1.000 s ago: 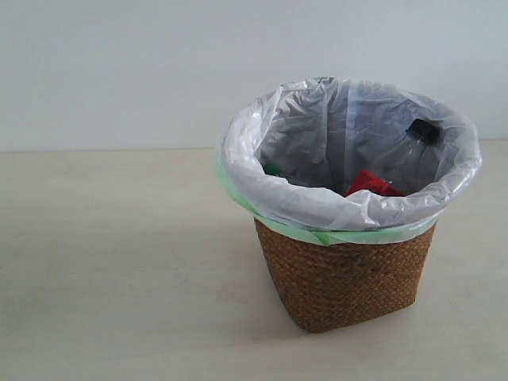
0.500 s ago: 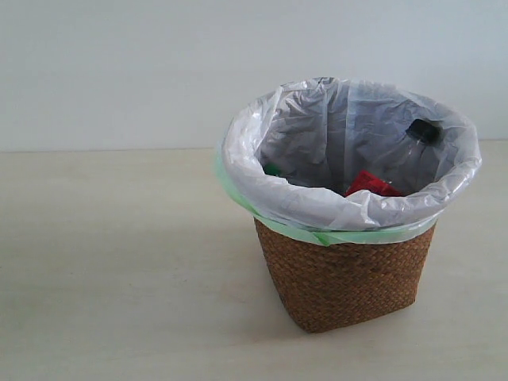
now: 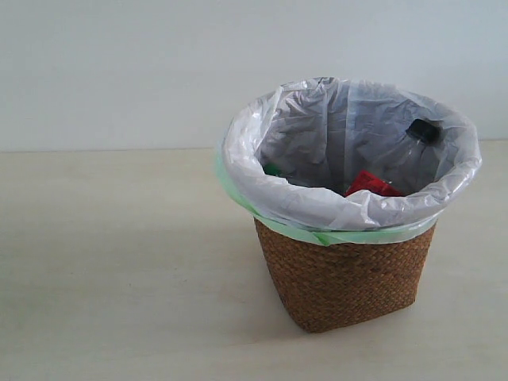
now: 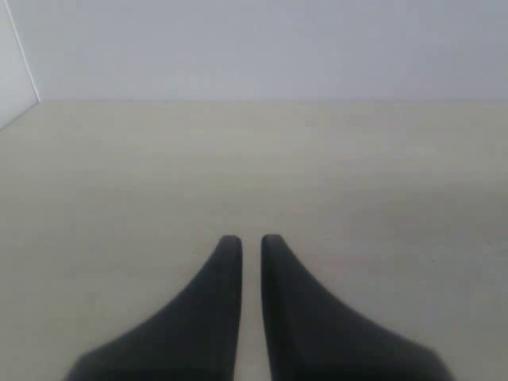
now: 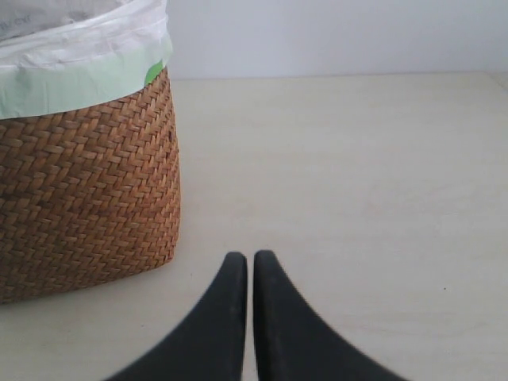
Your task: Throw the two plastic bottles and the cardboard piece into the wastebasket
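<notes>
The brown wicker wastebasket (image 3: 345, 278) stands on the table right of centre, lined with a white bag with a green edge. Inside it lies the slim bottle, showing its black cap (image 3: 424, 131) and red label (image 3: 371, 184). A green bit (image 3: 272, 169) of the other bottle peeks over the near rim. The cardboard piece is hidden. Neither gripper shows in the exterior view. My left gripper (image 4: 252, 240) is shut and empty over bare table. My right gripper (image 5: 249, 257) is shut and empty just beside the wastebasket (image 5: 87, 190).
The pale table (image 3: 119, 262) runs back to a white wall (image 3: 119, 71). A table corner and wall edge (image 4: 20, 111) show in the left wrist view.
</notes>
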